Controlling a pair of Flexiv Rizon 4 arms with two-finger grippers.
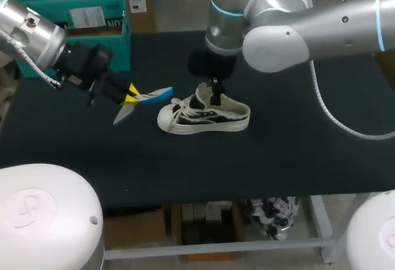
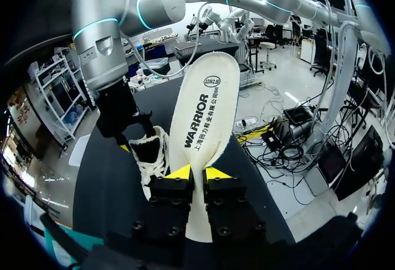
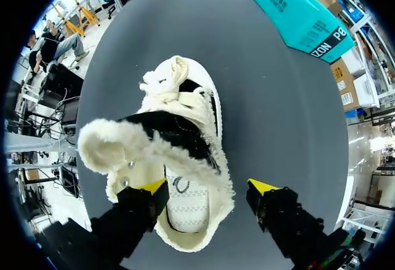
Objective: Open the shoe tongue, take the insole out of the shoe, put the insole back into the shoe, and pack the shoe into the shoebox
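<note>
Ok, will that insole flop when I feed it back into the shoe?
Probably holds shape: the insole juts straight out of the left gripper without drooping. It looks thin, so likely light and bendable if its tip catches the shoe collar.

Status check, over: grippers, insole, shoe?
Left gripper shut on insole, held off the table beside the shoe. Right gripper open over its heel end. Shoebox at far left.
</note>
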